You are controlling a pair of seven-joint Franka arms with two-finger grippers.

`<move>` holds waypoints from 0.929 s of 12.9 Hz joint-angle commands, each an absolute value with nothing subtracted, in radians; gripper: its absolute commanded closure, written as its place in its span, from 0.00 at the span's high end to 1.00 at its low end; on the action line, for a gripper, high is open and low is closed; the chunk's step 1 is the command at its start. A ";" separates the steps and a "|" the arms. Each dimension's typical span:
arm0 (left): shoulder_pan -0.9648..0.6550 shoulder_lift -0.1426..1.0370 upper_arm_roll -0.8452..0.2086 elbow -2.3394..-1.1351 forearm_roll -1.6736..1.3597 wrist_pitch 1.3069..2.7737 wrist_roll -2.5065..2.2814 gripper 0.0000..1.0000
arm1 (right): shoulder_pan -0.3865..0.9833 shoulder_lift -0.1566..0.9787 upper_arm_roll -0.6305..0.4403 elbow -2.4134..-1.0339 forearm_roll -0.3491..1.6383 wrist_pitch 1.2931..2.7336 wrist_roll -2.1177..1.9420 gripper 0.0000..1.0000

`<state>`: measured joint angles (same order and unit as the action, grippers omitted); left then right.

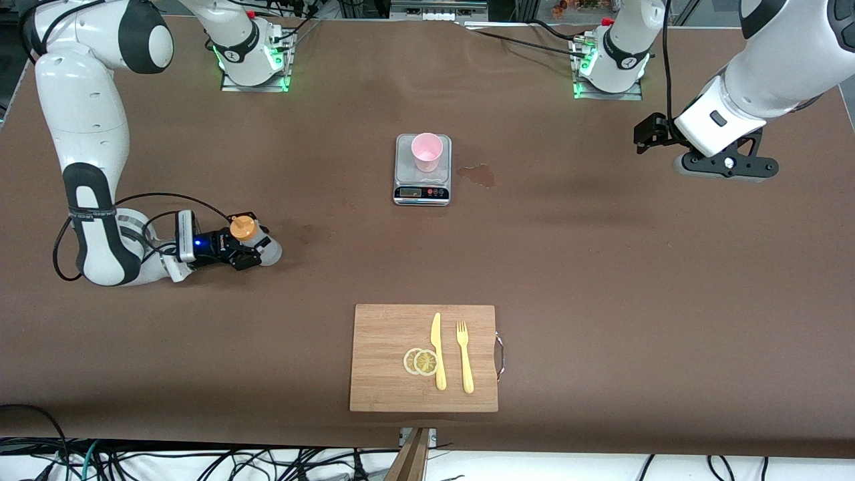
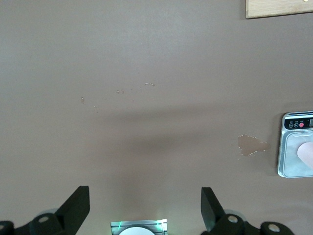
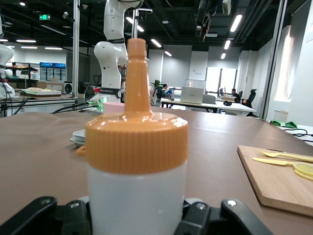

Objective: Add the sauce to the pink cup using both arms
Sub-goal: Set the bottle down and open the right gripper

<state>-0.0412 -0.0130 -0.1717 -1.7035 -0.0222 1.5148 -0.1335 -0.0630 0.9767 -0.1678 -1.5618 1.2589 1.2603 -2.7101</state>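
Low at the right arm's end of the brown table [image 1: 601,280], the right gripper [image 1: 248,248] clamps the small translucent whitish squeeze bottle with an orange nozzle cap [image 1: 257,242], which stands upright. The small pale pink plastic cup [image 1: 427,152] sits on a silver kitchen scale [image 1: 422,184] mid-table. Spread wide and empty, the left gripper [image 2: 145,209] waits above bare tabletop.

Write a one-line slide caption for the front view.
Right end effector grips the upright sauce bottle on the table; the pink cup waits on the kitchen scale, left end effector hovering.
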 commanded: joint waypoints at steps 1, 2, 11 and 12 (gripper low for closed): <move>-0.038 -0.021 -0.169 -1.697 -0.048 1.500 -0.114 1.00 | -0.066 1.008 -0.173 -1.529 1.281 1.243 -2.697 1.00; -0.037 -0.021 -0.169 -1.697 -0.048 1.500 -0.114 1.00 | -0.066 1.005 -0.176 -1.513 1.276 1.230 -2.683 1.00; -0.037 -0.021 -0.169 -1.697 -0.048 1.500 -0.114 1.00 | -0.066 0.904 -0.370 -1.387 1.022 1.186 -2.564 1.00; -0.037 -0.021 -0.169 -1.697 -0.048 1.500 -0.114 1.00 | -0.066 0.861 -0.379 -1.393 0.973 1.190 -2.525 1.00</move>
